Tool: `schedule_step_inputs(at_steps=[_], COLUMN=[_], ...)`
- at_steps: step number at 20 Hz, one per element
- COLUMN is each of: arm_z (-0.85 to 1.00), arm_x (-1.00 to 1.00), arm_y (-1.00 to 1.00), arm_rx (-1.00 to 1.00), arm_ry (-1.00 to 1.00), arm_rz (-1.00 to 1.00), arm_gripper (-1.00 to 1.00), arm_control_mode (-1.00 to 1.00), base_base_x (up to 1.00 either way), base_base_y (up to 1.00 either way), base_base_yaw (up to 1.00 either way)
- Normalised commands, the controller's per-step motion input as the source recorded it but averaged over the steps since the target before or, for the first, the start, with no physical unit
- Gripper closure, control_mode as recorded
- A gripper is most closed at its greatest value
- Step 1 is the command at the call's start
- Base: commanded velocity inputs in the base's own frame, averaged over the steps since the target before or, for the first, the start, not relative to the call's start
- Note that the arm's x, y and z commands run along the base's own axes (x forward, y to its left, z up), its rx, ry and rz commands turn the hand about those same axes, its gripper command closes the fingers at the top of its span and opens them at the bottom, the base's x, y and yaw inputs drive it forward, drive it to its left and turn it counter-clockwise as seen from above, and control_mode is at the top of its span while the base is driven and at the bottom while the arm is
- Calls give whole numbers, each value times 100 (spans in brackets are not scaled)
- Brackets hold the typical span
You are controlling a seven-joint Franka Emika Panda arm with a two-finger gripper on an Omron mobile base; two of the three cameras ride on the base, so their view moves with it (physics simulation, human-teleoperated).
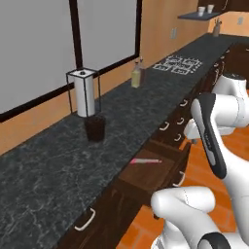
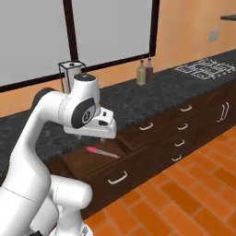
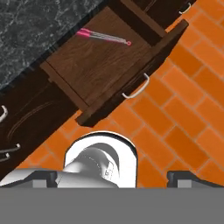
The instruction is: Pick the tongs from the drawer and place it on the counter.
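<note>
The drawer (image 1: pixel 154 174) stands pulled open under the counter (image 1: pixel 58 165); it is a shallow dark wooden box with a curved silver handle (image 3: pixel 136 89). The thin pink tongs (image 1: pixel 146 161) lie inside it near the back, close to the counter's edge. They also show in the right base view (image 2: pixel 102 152) and, with a paler end, in the hand view (image 3: pixel 104 37). My gripper (image 2: pixel 95 135) hangs above the drawer's front and looks down into it, well clear of the tongs. Its fingertips (image 3: pixel 43 176) stand wide apart, open, with nothing between them.
On the counter stand a paper towel holder (image 1: pixel 85 92), a dark cup (image 1: pixel 95 129) and two bottles (image 1: pixel 138 74); a cooktop (image 1: pixel 178 64) lies farther along. Shut drawers with silver handles (image 2: pixel 146 126) line the cabinets. Orange tiled floor (image 2: pixel 184 193) lies in front.
</note>
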Motion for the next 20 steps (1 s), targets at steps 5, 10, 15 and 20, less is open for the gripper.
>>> schedule_step_inputs(at_steps=[5, 10, 15, 20], arm_z=[0, 0, 0, -16], arm_x=[0, 0, 0, 25], arm_y=[0, 0, 0, 8], arm_rx=[0, 0, 0, 1], arm_ry=[0, 0, 0, -1], arm_rz=[0, 0, 0, -9], arm_gripper=[-100, -100, -100, -100], arm_control_mode=[100, 100, 100, -100], base_base_x=[-7, -51, -5, 0], base_base_y=[30, 78, 50, 0], base_base_yaw=[-51, -44, -34, 0])
